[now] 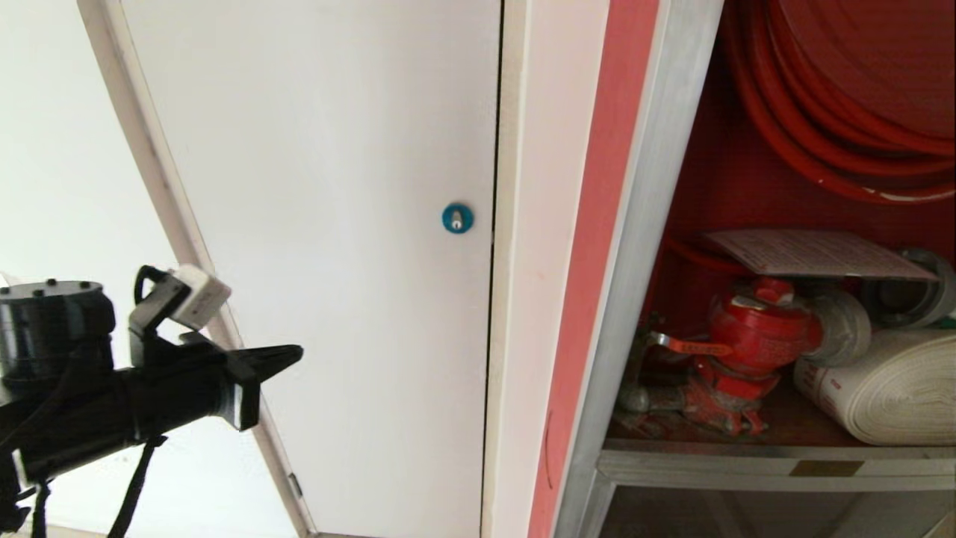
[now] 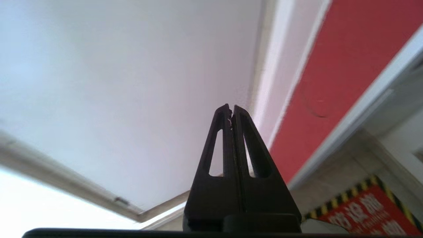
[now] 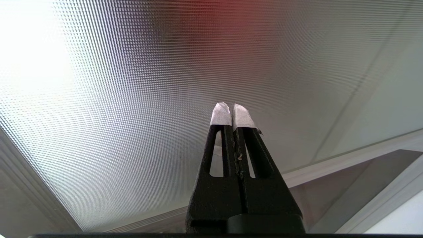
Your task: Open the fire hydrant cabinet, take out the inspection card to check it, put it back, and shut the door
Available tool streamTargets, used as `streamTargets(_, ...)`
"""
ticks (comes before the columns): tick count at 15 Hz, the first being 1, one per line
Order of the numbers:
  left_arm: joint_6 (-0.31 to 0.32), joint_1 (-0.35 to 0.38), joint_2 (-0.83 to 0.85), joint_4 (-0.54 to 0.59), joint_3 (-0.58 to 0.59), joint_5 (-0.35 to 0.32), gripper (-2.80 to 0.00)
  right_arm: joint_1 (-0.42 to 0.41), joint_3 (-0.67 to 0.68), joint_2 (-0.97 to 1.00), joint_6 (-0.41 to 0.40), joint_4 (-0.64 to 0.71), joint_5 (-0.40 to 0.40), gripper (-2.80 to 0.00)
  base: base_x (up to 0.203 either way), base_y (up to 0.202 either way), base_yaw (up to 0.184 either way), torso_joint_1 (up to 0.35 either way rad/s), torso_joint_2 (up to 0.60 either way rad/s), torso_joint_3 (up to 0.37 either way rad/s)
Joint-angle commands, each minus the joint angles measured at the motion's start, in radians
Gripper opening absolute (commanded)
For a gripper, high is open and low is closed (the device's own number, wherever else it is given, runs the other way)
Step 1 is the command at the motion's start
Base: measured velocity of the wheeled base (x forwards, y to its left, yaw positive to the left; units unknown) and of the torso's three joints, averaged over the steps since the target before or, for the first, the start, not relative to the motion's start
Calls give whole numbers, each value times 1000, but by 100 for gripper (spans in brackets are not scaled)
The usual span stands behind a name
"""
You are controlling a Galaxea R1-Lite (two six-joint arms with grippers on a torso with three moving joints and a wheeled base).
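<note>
Inspection card rests atop the red valve, reachable; left gripper pinched together, empty; right gripper likewise.

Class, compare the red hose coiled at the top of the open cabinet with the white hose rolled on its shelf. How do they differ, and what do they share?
The red hose hangs in large open loops up high; the white hose lies low on the shelf as a tight flat roll. The red hose looks round and tube-like; the white hose looks like flattened fabric. The inspection card lies between them, above the red valve. Both sit inside the fire hydrant cabinet.
</note>
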Motion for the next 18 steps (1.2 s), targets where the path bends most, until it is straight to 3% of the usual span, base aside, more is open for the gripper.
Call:
streamTargets(1,3,91,-127,-4,49,-2,-280,0,0,0,-1,0,0,-280,0,0,0,0,0,0)
streamTargets(4,-7,143,-288,-2,96,-3,-280,0,0,0,-1,0,0,-280,0,0,0,0,0,0)
streamTargets(8,-41,150,-599,41,186,-2,-280,0,0,0,-1,0,0,-280,0,0,0,0,0,0)
streamTargets(15,-139,153,-1184,352,235,10,-280,0,0,0,-1,0,0,-280,0,0,0,0,0,0)
streamTargets(18,-150,133,-1321,425,259,82,-280,0,0,0,-1,0,0,-280,0,0,0,0,0,0)
